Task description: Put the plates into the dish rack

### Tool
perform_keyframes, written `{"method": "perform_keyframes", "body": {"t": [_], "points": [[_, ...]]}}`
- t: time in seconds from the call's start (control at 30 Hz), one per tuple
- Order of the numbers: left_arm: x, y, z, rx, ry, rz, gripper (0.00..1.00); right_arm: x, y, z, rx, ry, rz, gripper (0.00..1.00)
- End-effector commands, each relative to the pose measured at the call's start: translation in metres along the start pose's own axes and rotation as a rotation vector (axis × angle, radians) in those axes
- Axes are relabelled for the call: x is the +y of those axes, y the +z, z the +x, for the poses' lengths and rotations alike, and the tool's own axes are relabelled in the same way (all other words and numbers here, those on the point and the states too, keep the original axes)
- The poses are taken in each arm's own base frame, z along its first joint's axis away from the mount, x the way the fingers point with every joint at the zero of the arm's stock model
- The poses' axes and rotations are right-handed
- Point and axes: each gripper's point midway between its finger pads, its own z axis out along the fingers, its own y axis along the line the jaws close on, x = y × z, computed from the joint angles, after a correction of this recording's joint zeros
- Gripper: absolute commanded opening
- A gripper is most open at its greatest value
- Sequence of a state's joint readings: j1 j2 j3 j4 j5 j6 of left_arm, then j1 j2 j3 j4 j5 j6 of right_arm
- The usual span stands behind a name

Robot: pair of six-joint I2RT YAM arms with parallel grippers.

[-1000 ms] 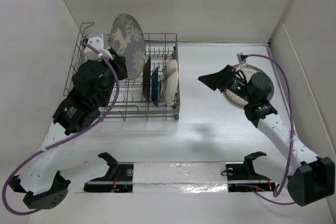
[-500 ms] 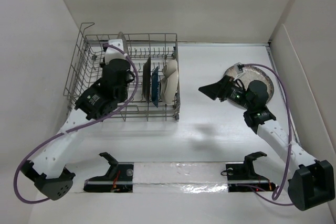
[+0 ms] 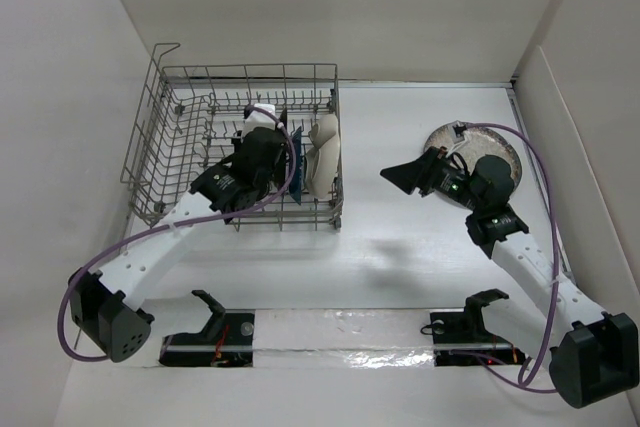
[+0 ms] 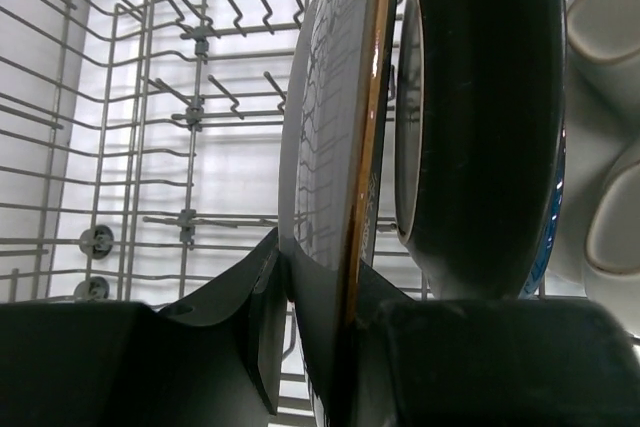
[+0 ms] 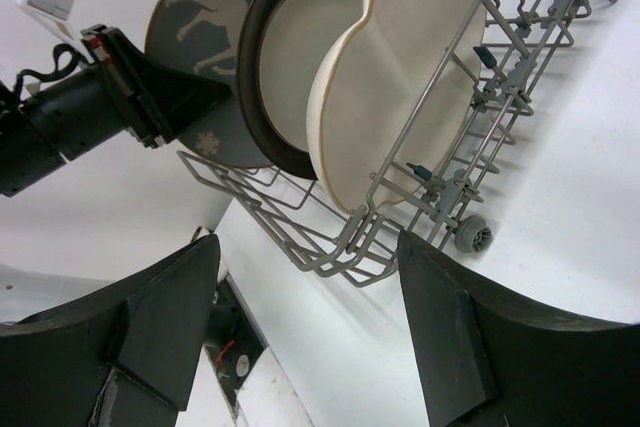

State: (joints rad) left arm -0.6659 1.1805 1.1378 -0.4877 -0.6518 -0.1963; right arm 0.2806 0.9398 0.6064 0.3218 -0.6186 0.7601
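Left gripper (image 4: pixel 322 347) fingers pinch the rim of the grey reindeer plate (image 4: pixel 325 147), which stands on edge in the dish rack (image 3: pixel 165 162) towards its right end, just beside the brown-rimmed plate (image 5: pixel 290 57). Right gripper (image 5: pixel 300 337) fingers are spread wide, near the speckled plate (image 3: pixel 447 137) by the table's (image 3: pixel 400 247) right edge.

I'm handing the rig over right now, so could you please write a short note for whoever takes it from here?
Left gripper: shut on the grey reindeer plate, upright inside the dish rack beside the brown-rimmed plate.
Right gripper: open, empty, near the speckled plate on the table.
Done: brown-rimmed plate, blue dish and cream plate racked.
To do: release the reindeer plate, load the speckled one.
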Motion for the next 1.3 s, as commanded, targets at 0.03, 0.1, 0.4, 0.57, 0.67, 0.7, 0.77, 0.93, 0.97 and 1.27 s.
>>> {"method": "perform_keyframes", "body": {"t": [0.03, 0.1, 0.4, 0.57, 0.67, 0.7, 0.77, 0.93, 0.97, 1.27], "points": [[-0.006, 0.005, -0.028, -0.105, -0.105, -0.009, 0.00, 0.004, -0.002, -0.011, -0.039, -0.055, -0.008, 0.77], [-0.005, 0.009, -0.020, -0.085, -0.089, -0.024, 0.00, 0.003, -0.001, -0.012, -0.040, -0.056, -0.003, 0.77], [-0.005, 0.024, 0.017, -0.010, -0.064, -0.076, 0.00, -0.002, -0.001, -0.010, -0.040, -0.049, 0.015, 0.77], [-0.008, 0.028, 0.028, 0.016, -0.053, -0.071, 0.00, -0.004, 0.001, -0.011, -0.039, -0.047, 0.021, 0.77], [-0.008, 0.030, 0.035, 0.034, -0.041, -0.082, 0.00, -0.005, 0.000, -0.010, -0.041, -0.047, 0.029, 0.77], [-0.007, 0.031, 0.038, 0.042, -0.035, -0.089, 0.00, -0.007, 0.001, -0.010, -0.040, -0.045, 0.032, 0.77], [-0.004, 0.035, 0.045, 0.066, -0.018, -0.122, 0.04, -0.010, 0.000, -0.012, -0.044, -0.045, 0.043, 0.77], [-0.010, 0.039, 0.050, 0.083, -0.013, -0.112, 0.16, -0.012, -0.001, -0.016, -0.054, -0.043, 0.061, 0.77], [-0.011, 0.039, 0.049, 0.081, -0.023, -0.107, 0.22, -0.012, -0.002, -0.018, -0.061, -0.044, 0.071, 0.77], [0.002, 0.010, 0.004, -0.026, -0.123, -0.071, 0.67, -0.020, -0.006, -0.026, -0.087, -0.010, 0.112, 0.76]]}}
